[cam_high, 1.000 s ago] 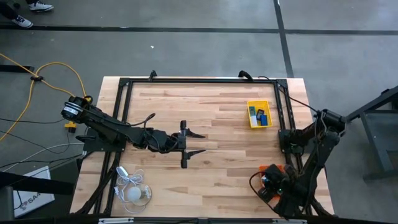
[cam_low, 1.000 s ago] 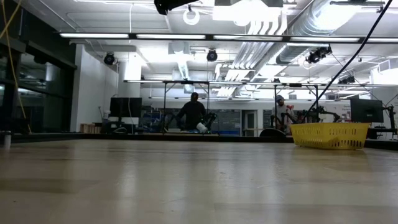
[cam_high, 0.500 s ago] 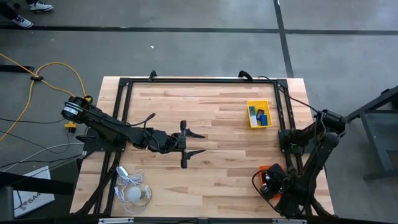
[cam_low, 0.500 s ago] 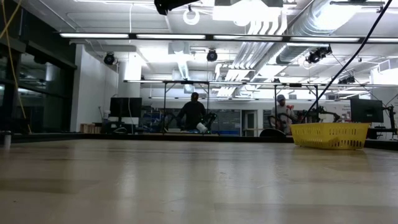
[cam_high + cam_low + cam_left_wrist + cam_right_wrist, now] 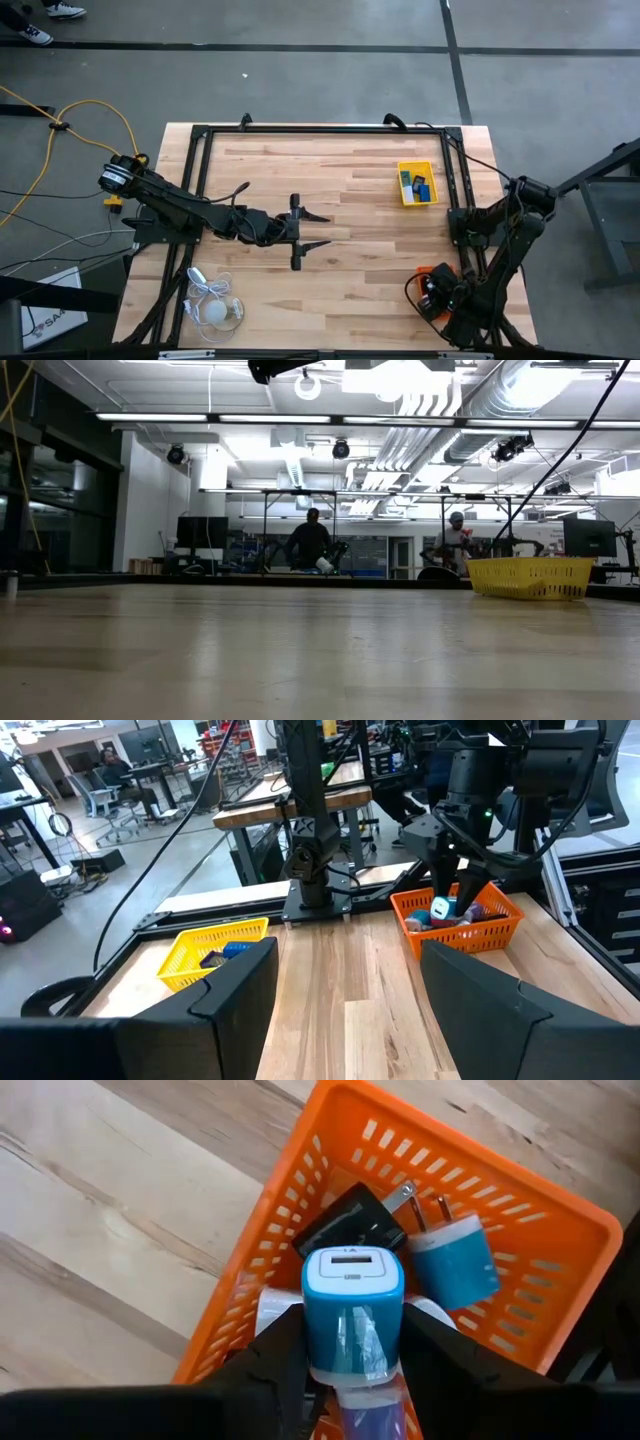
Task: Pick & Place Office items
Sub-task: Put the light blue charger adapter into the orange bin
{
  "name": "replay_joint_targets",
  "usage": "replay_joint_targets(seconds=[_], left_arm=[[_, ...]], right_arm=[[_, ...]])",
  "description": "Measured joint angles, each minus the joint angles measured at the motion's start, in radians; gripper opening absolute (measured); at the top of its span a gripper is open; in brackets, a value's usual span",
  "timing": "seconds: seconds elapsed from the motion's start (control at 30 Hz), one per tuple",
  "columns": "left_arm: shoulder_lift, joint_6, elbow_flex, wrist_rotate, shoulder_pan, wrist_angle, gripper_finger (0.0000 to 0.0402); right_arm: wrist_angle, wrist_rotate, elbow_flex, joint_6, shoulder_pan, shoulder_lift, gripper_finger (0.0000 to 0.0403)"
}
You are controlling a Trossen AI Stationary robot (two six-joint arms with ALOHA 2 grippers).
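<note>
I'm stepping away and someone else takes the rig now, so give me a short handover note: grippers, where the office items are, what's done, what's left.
Right gripper: over the orange tray, shut on a blue-and-white charger.
Left gripper: open, empty, waiting over mid-table.
Orange tray: also holds a black plug, a second blue charger and other pieces.
Yellow tray: a few dark and blue items already inside.
Left: carry the held charger across, then the remaining pieces.
</note>
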Motion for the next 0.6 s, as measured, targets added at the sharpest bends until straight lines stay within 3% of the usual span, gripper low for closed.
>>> replay_joint_targets(seconds=[0.23, 0.6], left_arm=[[0.000, 0.000, 0.000, 0.000, 0.000, 0.000, 0.0240], [0.000, 0.000, 0.000, 0.000, 0.000, 0.000, 0.0240]], right_arm=[[0.003, 0.000, 0.000, -0.009, 0.000, 0.000, 0.0136], [0.003, 0.000, 0.000, -0.009, 0.000, 0.000, 0.0212]])
